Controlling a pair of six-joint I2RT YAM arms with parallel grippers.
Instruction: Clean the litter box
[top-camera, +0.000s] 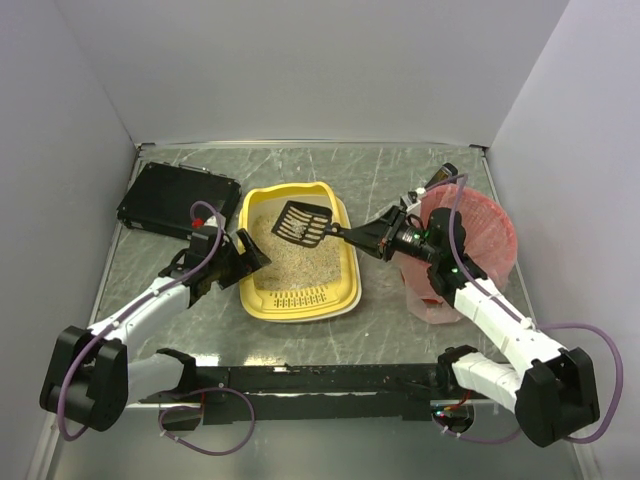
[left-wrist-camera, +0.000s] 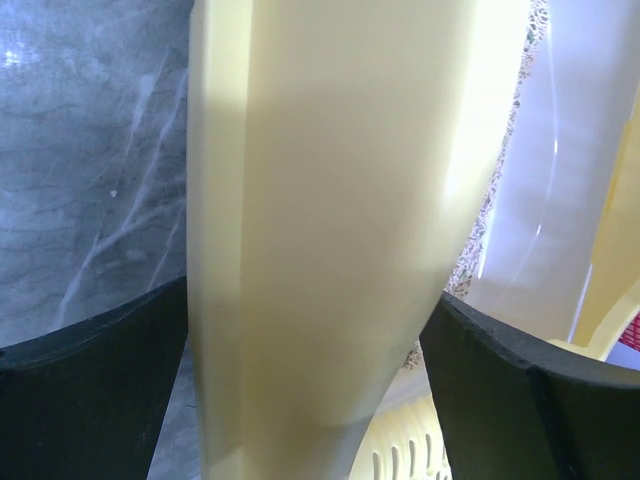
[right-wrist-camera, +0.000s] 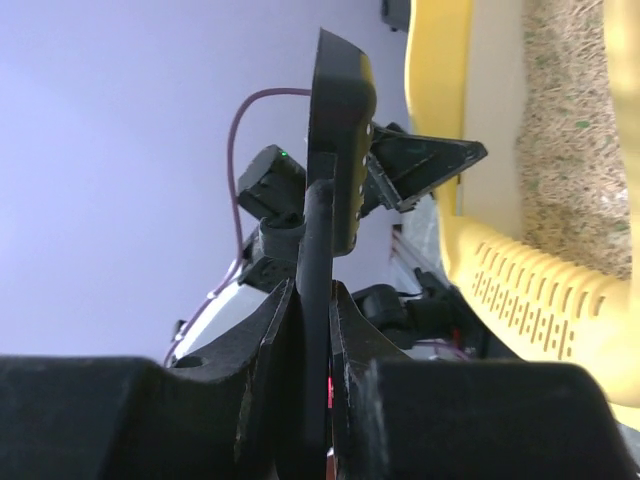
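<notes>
From above, the yellow litter box sits in the middle of the grey table, slotted rim nearest the arms, with beige litter covering its floor. The left gripper is at the tray's left wall, its jaws spread wide. The right gripper is clamped on the handle of a black scoop, whose slotted head lies over the far half of the litter box; whether it touches the litter cannot be told. A flat black box lies at the far left, just beside the tray's far left corner, and a pink bin stands to the right, partly behind the right arm. In the left wrist view, the yellow wall stands upright between the two black fingers and fills the gap from one to the other; whether they press on it cannot be told. A strip of litter shows past the wall on the right. In the right wrist view, both fingers are closed tight on the scoop's thin handle, seen edge-on, with the head rising beyond them. The litter box runs down the right side of this view, its slotted rim closest, and the left gripper shows behind the scoop at the tray's edge.
</notes>
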